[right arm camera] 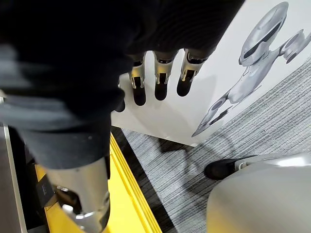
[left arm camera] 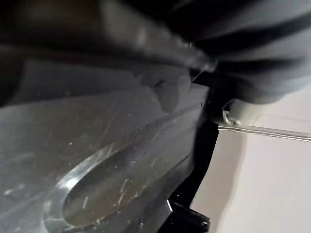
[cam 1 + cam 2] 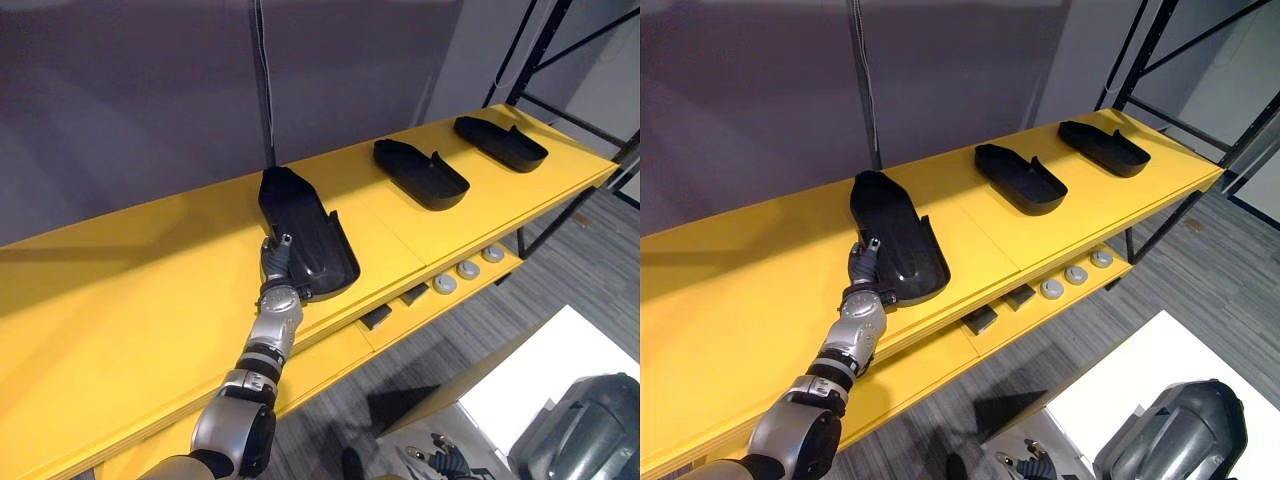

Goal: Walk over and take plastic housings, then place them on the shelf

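**Plastic housing (image 3: pixel 305 225) is close to the front lip of the yellow shelf (image 3: pixel 130 290)**

Black and boat-shaped, the piece is tilted over the top board, hollow side up. Its narrow end points to the far wall and its broad near end sits just short of the front edge. The robot's left hand (image 3: pixel 275 268) is against the near left rim, touching it. From the room it cannot be told whether that hand is clamped on the rim or only resting there, and the left wrist view offers just the scuffed dark plastic at very close range.

The risk appears to lie in the withdrawal. With so little board between the broad end and the drop, a hand that pulls back while caught on the rim could drag the piece over the lip. A sideways nudge could swing it askew.

Further right along the same board lie the middle housing (image 3: pixel 420 172) and the far housing (image 3: pixel 500 142), each well apart from its neighbour and set further in from the front edge.

The right hand (image 1: pixel 163 73) hangs well away from all three, low beside the shelf. Its fingers are straight, slightly apart and empty above a white board (image 1: pixel 194 111) on the grey carpet (image 1: pixel 272 111).
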### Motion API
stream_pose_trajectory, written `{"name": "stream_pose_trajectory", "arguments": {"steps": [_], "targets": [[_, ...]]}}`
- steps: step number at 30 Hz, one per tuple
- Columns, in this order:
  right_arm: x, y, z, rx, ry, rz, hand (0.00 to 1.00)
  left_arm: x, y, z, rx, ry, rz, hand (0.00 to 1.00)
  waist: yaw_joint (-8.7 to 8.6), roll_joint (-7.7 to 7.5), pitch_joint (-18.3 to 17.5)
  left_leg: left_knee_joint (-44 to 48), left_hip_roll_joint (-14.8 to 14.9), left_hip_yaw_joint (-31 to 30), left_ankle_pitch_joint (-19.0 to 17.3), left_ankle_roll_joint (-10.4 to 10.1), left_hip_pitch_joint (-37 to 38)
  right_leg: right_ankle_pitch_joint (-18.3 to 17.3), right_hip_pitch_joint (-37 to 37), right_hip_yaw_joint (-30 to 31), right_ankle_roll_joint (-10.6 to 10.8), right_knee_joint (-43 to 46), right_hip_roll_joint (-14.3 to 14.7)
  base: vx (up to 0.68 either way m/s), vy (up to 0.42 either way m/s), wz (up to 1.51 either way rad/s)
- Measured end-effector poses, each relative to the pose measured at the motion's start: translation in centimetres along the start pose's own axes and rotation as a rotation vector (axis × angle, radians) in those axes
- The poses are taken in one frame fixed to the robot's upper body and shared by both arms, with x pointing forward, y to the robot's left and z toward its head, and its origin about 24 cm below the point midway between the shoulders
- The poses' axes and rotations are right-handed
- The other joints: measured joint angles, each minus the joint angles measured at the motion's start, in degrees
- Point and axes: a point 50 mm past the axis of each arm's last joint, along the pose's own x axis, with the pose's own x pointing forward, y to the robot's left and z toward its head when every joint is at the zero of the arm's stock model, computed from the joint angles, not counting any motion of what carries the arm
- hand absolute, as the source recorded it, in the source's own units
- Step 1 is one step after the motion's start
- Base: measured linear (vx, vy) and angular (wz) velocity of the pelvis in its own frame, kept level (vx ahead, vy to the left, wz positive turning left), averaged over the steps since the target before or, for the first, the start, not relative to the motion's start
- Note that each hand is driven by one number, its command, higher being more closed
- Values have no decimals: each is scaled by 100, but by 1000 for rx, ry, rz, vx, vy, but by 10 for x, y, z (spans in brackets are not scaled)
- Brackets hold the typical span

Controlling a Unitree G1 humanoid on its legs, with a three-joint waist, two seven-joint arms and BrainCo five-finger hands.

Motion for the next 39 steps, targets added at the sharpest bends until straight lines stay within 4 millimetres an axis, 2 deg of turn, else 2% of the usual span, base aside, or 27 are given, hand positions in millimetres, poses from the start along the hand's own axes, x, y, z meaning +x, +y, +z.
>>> {"name": "stream_pose_trajectory", "arguments": {"steps": [14,22,28,34,38,39], "targets": [[1,3,4,7,-9,6,0,-3,-5,3,-58,5,16,0,15,9,29,5,1,-150,36,-18,-3,-1,58,-153,0,0,-18,-3,-2,5],[1,2,2,4,-6,4,0,-9,-11,29,-145,-106,21,0,40,10,34,43,5,-229,43,-6,-82,-15,14,-161,-3,21,-17,10,-2,3],[0,1,1,4,-4,3,0,-13,-14,41,-181,-156,-12,0,64,16,39,49,4,-256,41,-5,-56,-131,-23,-180,2,201,-17,5,2,2],[-1,-2,-2,7,5,1,0,-27,-10,64,-178,-312,-39,0,202,34,50,85,9,-305,40,-5,-60,-162,-13,-238,2,250,-23,8,7,4],[-1,-3,-4,18,10,-5,0,-43,-13,67,-122,-395,-98,0,249,38,52,100,12,-327,39,-7,-66,-163,1,-268,0,251,-27,6,4,3],[-2,-4,-6,19,14,-5,0,-49,-17,67,-102,-414,-132,100,304,39,52,106,11,-325,37,-8,-66,-163,4,-268,0,252,-29,0,0,0]]}}
